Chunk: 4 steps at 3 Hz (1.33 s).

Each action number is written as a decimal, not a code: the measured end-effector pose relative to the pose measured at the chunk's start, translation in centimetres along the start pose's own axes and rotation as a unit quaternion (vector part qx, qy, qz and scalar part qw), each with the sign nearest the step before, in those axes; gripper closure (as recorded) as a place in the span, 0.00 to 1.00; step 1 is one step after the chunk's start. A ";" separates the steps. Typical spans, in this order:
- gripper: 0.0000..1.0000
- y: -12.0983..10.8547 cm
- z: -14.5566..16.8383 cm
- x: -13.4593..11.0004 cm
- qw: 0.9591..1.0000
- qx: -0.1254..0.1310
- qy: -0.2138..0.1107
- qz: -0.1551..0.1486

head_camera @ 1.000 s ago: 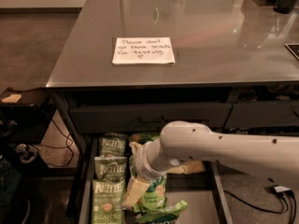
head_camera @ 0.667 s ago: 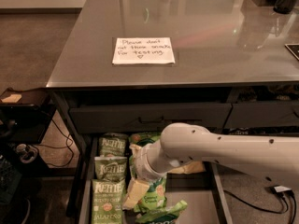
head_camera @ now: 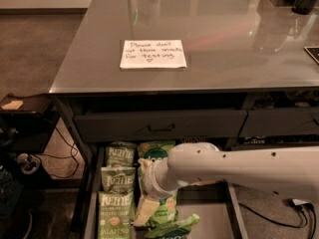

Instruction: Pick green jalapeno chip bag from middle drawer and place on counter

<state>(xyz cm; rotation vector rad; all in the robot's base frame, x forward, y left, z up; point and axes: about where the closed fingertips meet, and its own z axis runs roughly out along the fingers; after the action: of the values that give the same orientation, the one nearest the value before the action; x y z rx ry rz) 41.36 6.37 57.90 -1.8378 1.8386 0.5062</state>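
Note:
Three olive-green Kettle jalapeno chip bags lie in a column at the left of the open middle drawer [head_camera: 91, 218]: the far one [head_camera: 120, 156], the middle one [head_camera: 118, 179] and the near one [head_camera: 114, 216] with "JALAPENO" along its bottom edge. My gripper [head_camera: 145, 210] hangs from the white arm [head_camera: 234, 166] low in the drawer, just right of the near Kettle bag and over a brighter green dang bag [head_camera: 167, 214]. The glossy grey counter [head_camera: 224, 39] above bears a white handwritten note [head_camera: 153, 54].
More dang bags lie at the drawer's back [head_camera: 157, 149] and front [head_camera: 174, 228]. A shut dark drawer front with a bar handle [head_camera: 160, 127] sits above the open drawer. A dark side stand [head_camera: 25, 106] and cables are on the floor at left.

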 end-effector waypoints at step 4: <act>0.00 -2.2 10.9 2.1 0.999 0.010 -0.042 0.018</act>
<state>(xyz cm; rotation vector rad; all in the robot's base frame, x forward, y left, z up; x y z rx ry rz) 44.45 10.93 48.01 -1.7465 1.8156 0.5673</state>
